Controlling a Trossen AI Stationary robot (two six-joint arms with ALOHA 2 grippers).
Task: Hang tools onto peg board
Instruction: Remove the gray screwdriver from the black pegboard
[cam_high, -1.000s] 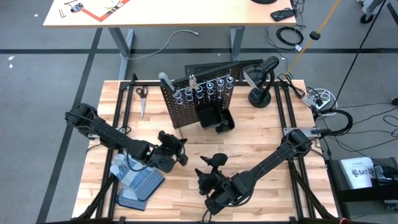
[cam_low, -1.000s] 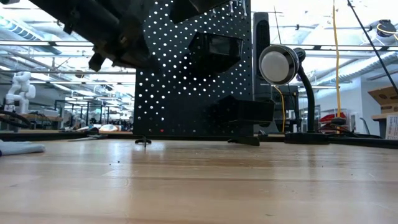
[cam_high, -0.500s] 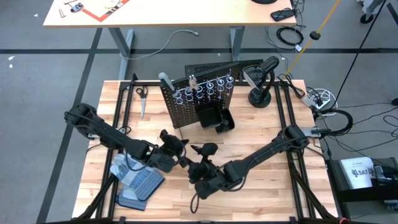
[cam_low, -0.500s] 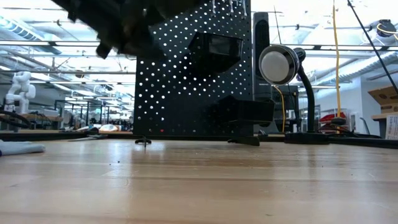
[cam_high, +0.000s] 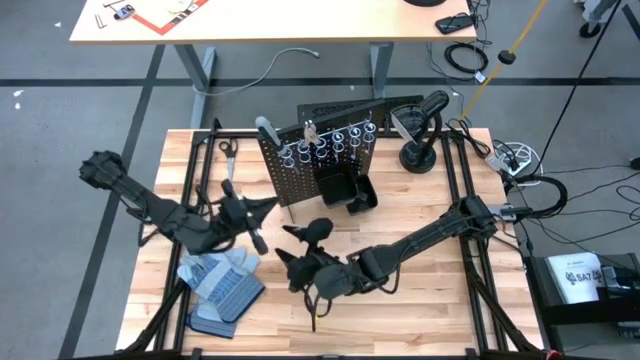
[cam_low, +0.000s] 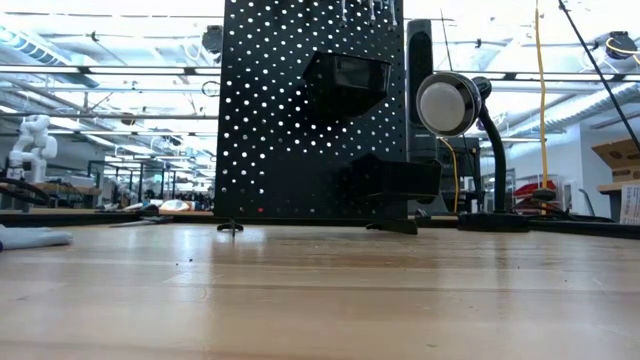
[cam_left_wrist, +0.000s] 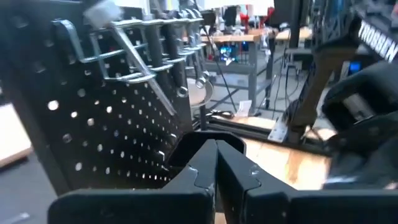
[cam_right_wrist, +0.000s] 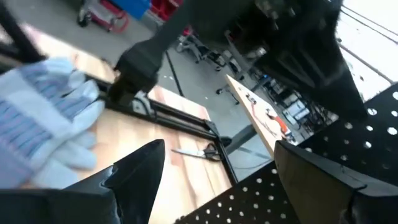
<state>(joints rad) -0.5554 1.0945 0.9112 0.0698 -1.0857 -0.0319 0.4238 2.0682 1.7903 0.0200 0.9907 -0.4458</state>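
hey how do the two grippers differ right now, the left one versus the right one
The left gripper has its fingers pressed shut, while the right gripper has its fingers spread wide open. The left gripper sits nearer the peg board, just off its left corner; the right gripper is farther out over the table, beside the work gloves. Neither holds anything, and both hover above the wood.

"TROSSEN" on right arm (cam_left_wrist: 373, 37)
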